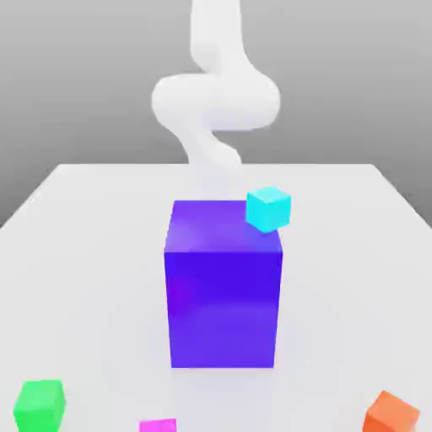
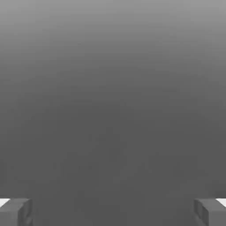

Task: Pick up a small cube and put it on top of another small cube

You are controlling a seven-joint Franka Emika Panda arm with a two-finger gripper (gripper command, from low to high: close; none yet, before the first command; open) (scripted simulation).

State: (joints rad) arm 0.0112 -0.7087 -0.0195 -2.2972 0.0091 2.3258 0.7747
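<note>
Stacking not yet begun

The gripper (image 2: 113,212) stood with jaws wide apart, holding nothing. The cyan cube (image 1: 268,209) appeared at the purple block's (image 1: 224,295) far corner; the green cube (image 1: 40,404) sat near the table's (image 1: 93,253) front edge.

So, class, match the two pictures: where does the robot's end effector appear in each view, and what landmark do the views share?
Exterior view: the white arm drops behind the large purple block, which hides its lower end.
Hand view: the end effector is open, its grey fingers wide apart with nothing between them.
Shared landmark: probably the plain grey backdrop.
</note>
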